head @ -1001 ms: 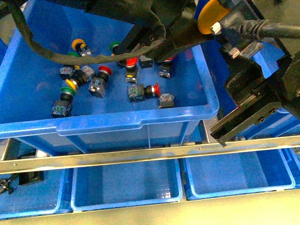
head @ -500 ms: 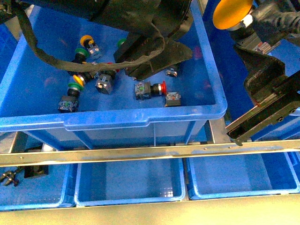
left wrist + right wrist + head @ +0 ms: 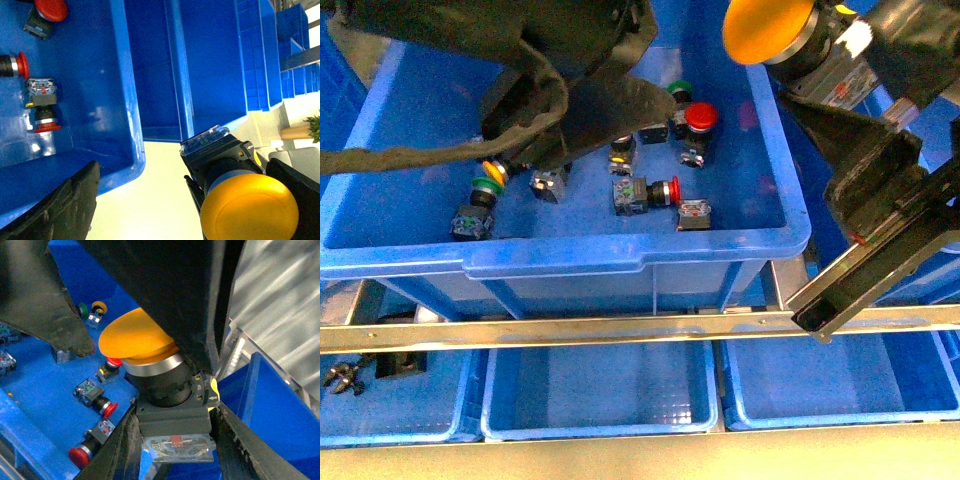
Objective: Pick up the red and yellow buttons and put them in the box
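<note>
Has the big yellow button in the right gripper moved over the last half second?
Yes. The yellow button has shifted left. It was outside the right wall of the box, and now it overlaps that wall's far end.

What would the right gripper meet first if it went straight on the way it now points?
Probably the left arm's black cover, close beyond the yellow button the right gripper holds; depth is unclear.
</note>
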{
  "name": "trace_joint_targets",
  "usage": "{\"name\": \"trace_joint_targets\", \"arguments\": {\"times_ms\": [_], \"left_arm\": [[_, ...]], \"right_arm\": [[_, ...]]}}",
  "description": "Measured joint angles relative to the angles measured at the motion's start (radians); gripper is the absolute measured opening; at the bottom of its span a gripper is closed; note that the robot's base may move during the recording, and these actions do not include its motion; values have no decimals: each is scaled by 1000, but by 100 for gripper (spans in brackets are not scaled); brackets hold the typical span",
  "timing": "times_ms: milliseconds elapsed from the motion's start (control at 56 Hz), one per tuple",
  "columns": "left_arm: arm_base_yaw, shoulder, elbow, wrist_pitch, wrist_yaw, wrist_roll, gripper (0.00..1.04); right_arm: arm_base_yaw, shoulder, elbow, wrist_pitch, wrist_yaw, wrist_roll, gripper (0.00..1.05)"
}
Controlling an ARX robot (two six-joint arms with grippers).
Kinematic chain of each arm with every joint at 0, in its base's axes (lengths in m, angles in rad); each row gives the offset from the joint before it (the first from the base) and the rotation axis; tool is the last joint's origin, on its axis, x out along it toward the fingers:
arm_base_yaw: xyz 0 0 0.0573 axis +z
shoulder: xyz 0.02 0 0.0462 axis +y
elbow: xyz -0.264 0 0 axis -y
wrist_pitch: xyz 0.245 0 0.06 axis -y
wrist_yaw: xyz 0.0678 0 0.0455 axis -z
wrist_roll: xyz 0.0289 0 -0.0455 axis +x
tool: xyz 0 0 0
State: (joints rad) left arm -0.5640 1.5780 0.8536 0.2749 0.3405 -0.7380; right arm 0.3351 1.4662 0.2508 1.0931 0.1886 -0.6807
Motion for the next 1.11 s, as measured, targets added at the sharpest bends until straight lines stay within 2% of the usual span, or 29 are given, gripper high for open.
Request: {"name": "trace_joint_targets", "arguments": {"times_ms": [161, 429, 822, 1108], "left_arm": [[46, 0, -22, 2, 8, 61, 97], [104, 36, 14, -17, 77, 100, 97], [96, 108, 87, -42, 68, 125, 97], [72, 156, 113, -8, 10, 181, 97]], "right_arm": [[-23, 29, 13, -1, -39, -19, 32], [-56, 30, 38, -26, -75, -38, 32], [-67, 32, 20, -21, -33, -44, 32], [-82, 14, -19, -22, -5, -38, 32]]}}
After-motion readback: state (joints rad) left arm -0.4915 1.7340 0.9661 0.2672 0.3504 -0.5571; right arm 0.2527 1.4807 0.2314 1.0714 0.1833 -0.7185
